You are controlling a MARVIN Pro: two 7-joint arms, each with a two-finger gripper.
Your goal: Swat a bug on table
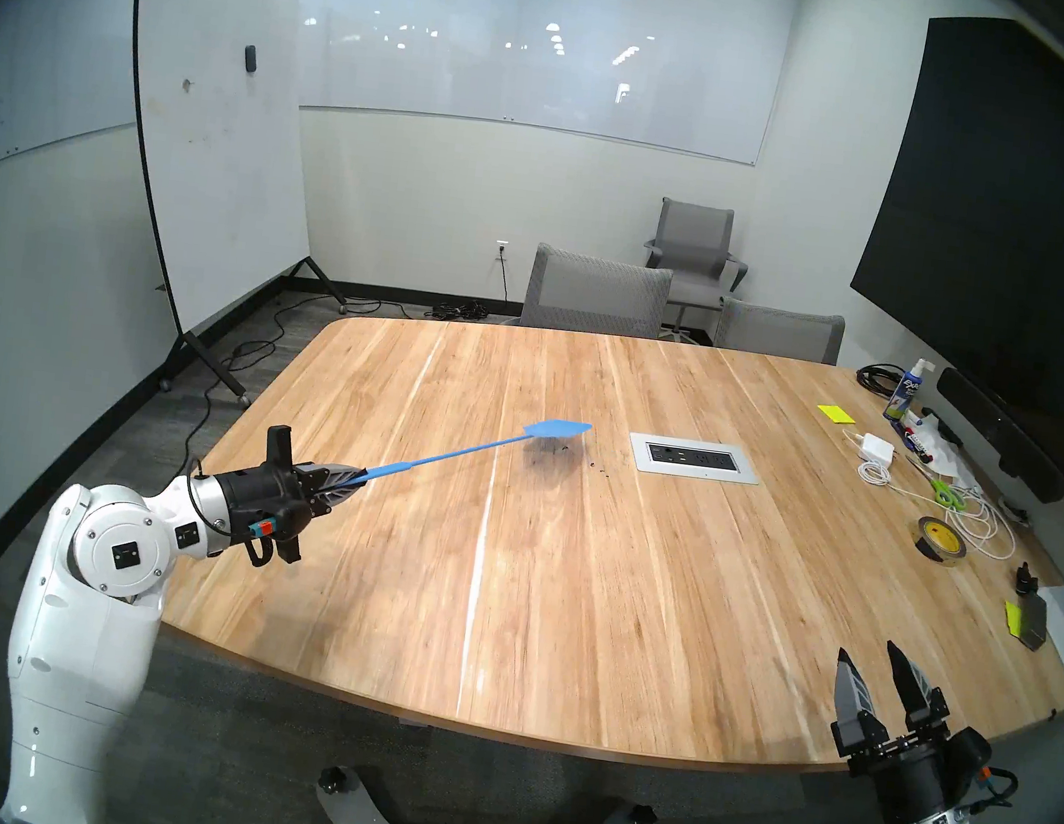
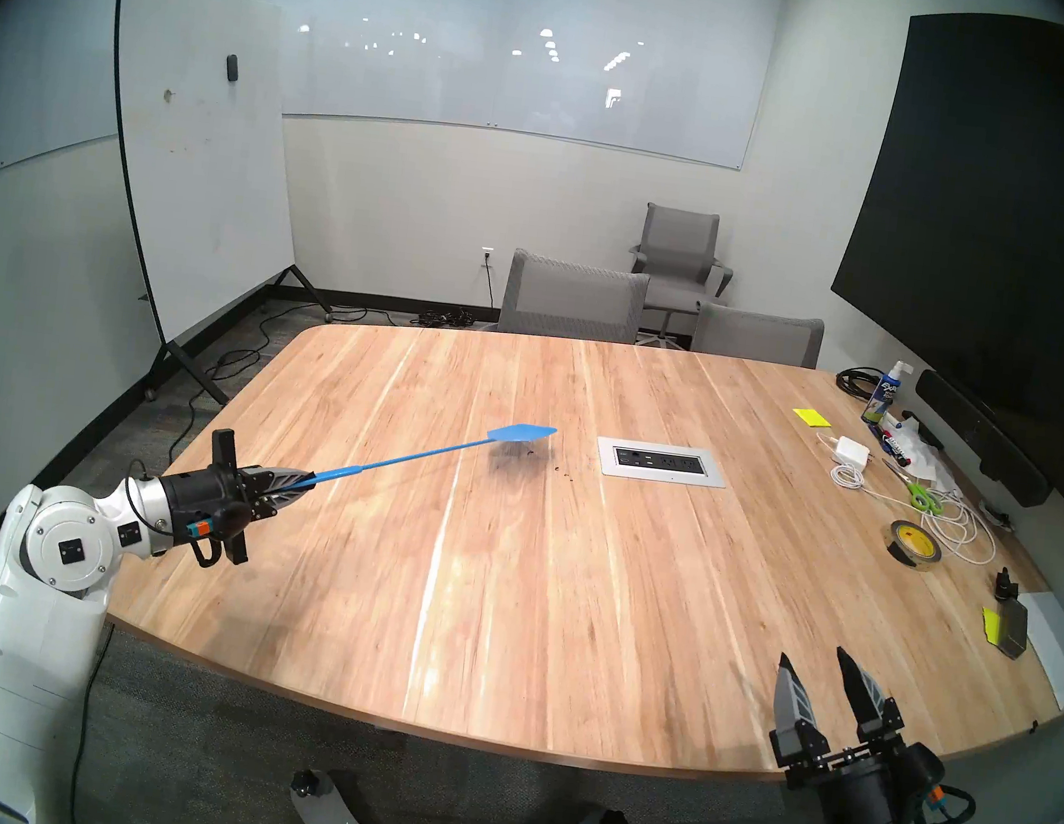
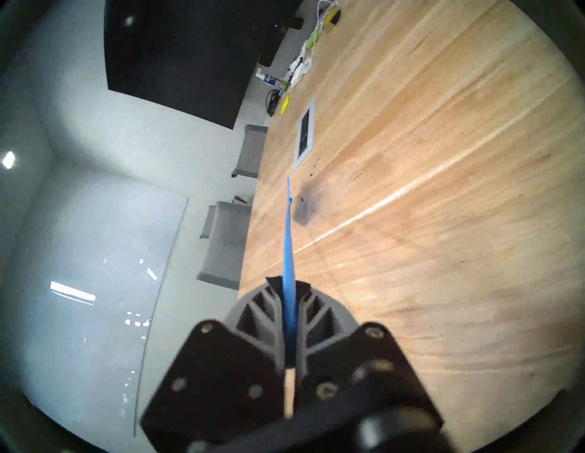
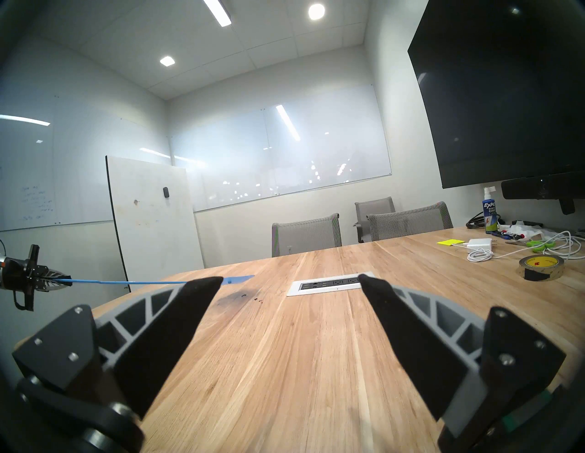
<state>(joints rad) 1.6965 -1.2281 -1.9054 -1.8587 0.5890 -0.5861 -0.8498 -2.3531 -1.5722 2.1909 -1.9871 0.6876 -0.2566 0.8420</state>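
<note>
My left gripper (image 1: 358, 477) is shut on the handle end of a blue fly swatter (image 1: 445, 457). The swatter reaches out over the light wood table (image 1: 560, 603), its flat head (image 1: 557, 429) held a little above the surface with a blurred shadow below it. The bug (image 1: 561, 450), a tiny dark speck, lies on the table at the shadow's far edge, under the head's tip; it also shows as the bug (image 4: 243, 295). A few smaller dark bits (image 1: 599, 468) lie just right of it. My right gripper (image 1: 869, 653) is open and empty over the near right edge.
A grey outlet panel (image 1: 694, 457) is set into the table right of the bug. Along the right side lie a tape roll (image 1: 941, 542), green scissors (image 1: 943, 493), a white charger with cable (image 1: 877, 449), a spray bottle (image 1: 901, 394) and sticky notes (image 1: 835, 414). Grey chairs (image 1: 596, 293) stand behind.
</note>
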